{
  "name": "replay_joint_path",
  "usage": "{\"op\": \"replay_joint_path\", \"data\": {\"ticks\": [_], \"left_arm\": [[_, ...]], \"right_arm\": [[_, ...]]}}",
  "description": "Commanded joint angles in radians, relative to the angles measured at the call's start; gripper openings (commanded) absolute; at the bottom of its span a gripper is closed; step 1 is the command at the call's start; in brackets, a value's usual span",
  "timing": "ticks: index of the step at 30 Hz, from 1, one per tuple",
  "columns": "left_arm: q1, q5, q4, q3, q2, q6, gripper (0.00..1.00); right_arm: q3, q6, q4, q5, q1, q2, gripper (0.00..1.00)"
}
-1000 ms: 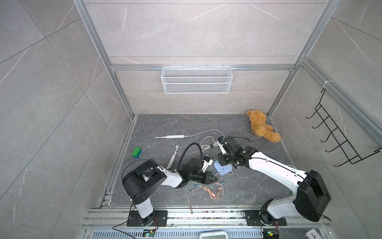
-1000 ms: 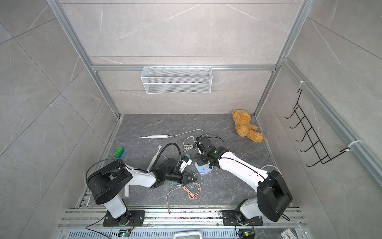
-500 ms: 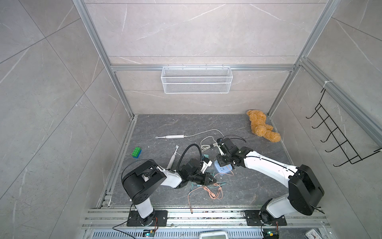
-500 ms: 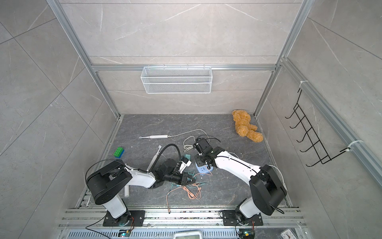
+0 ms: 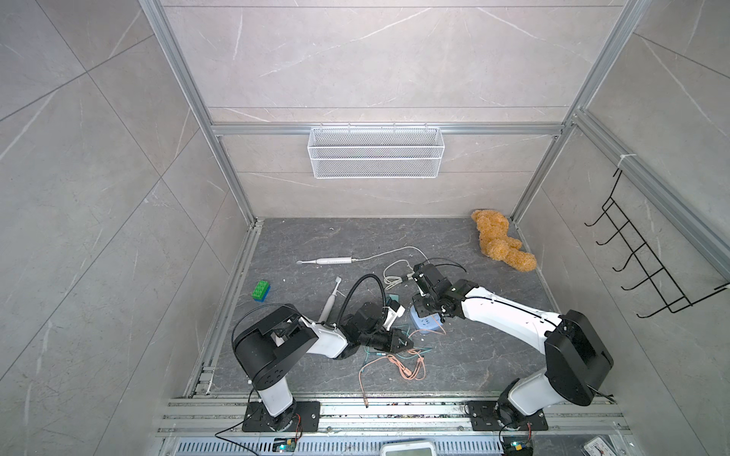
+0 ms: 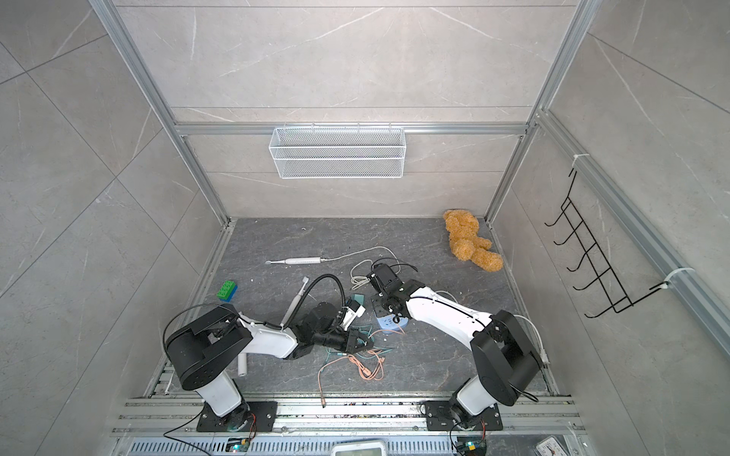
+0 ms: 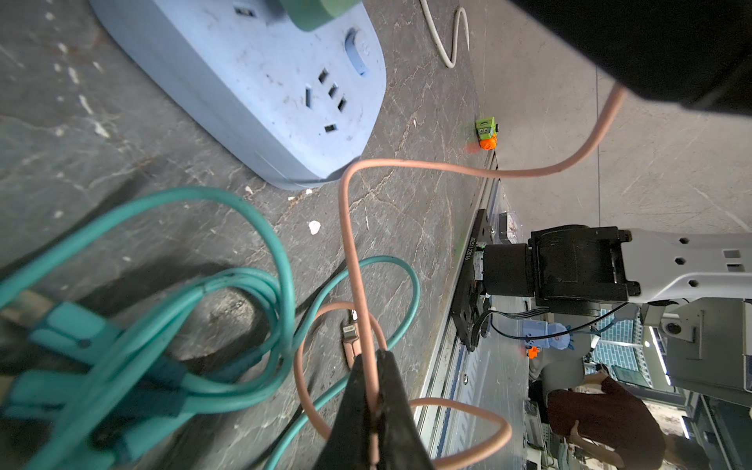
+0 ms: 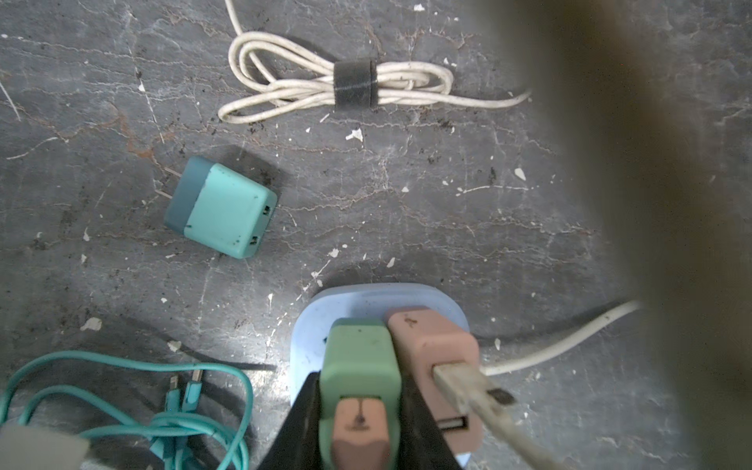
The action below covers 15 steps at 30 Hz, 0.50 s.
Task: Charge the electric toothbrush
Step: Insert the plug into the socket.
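Toothbrush (image 5: 326, 261) lies flat on the counter (image 5: 474, 355) toward the back wall, a white cord (image 5: 391, 252) at its end, well apart from both arms. The left fingers (image 7: 352, 419) are pressed together on a pink cable (image 7: 348, 244). The right fingers (image 8: 299, 431) pinch a green plug (image 8: 358, 358) seated in the blue power strip (image 7: 244, 101).

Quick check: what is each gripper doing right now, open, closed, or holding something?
Left gripper: closed on the pink cable.
Right gripper: closed on the green adapter on the blue power strip.
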Motion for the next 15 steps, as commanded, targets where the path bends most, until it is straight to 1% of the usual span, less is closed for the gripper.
{"op": "replay_joint_path", "data": {"ticks": [1,4,7,11,15], "left_arm": [[0.005,0.010,-0.007,0.020,-0.001,0.019,0.00],[0.006,0.011,-0.010,0.018,-0.003,0.018,0.00],[0.006,0.005,-0.011,0.010,-0.014,0.020,0.00],[0.006,0.004,-0.012,0.010,-0.018,0.019,0.00],[0.006,0.000,-0.021,0.012,-0.024,0.023,0.00]], "right_arm": [[0.025,0.038,-0.056,0.011,0.003,0.027,0.00],[0.046,0.039,-0.087,0.040,0.002,0.096,0.00],[0.044,0.043,-0.086,0.031,0.003,0.141,0.00],[0.028,0.061,-0.081,0.042,0.003,0.157,0.00],[0.037,0.071,-0.115,0.024,0.004,0.147,0.00]]}}
